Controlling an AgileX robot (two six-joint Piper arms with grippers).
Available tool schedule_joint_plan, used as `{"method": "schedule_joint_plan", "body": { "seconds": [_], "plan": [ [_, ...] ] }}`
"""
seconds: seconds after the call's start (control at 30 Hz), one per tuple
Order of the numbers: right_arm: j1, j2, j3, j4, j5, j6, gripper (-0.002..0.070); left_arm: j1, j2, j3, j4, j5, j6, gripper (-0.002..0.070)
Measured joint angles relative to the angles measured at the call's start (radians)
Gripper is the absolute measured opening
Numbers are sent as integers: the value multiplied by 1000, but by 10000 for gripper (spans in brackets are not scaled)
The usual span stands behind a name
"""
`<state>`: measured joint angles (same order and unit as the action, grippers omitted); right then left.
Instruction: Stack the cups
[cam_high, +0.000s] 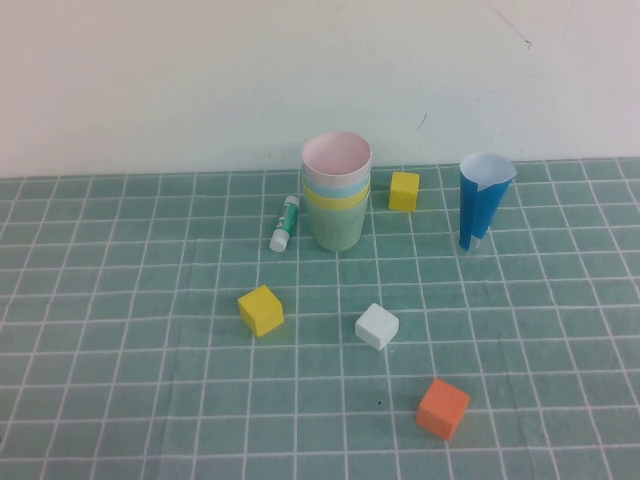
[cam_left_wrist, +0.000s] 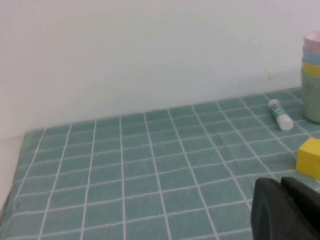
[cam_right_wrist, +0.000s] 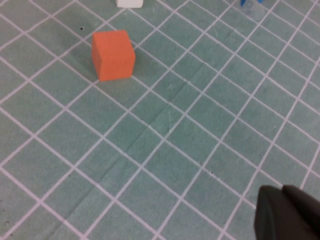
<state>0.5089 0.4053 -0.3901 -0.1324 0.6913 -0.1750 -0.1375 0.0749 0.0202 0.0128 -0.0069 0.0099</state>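
High view shows the cups (cam_high: 337, 195) nested in one stack, pink on top, with neither arm in sight. Left wrist view has the left gripper (cam_left_wrist: 287, 210) clenched and empty, the stack well ahead of it beyond a yellow block (cam_left_wrist: 310, 157). Right wrist view shows the right gripper (cam_right_wrist: 290, 212) clenched, empty, an orange block (cam_right_wrist: 113, 54) ahead. Light, thin, slippery plastic; pinch the rim.
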Motion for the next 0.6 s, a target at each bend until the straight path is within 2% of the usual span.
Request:
{"method": "schedule_joint_plan", "body": {
  "seconds": [0.23, 0.6],
  "plan": [
    [0, 0, 0, 2, 0, 0, -1, 66, -83, 0, -40, 306, -63, -2],
    [0, 0, 0, 2, 0, 0, -1, 53, -87, -2, -50, 314, -23, -2]
  ]
}}
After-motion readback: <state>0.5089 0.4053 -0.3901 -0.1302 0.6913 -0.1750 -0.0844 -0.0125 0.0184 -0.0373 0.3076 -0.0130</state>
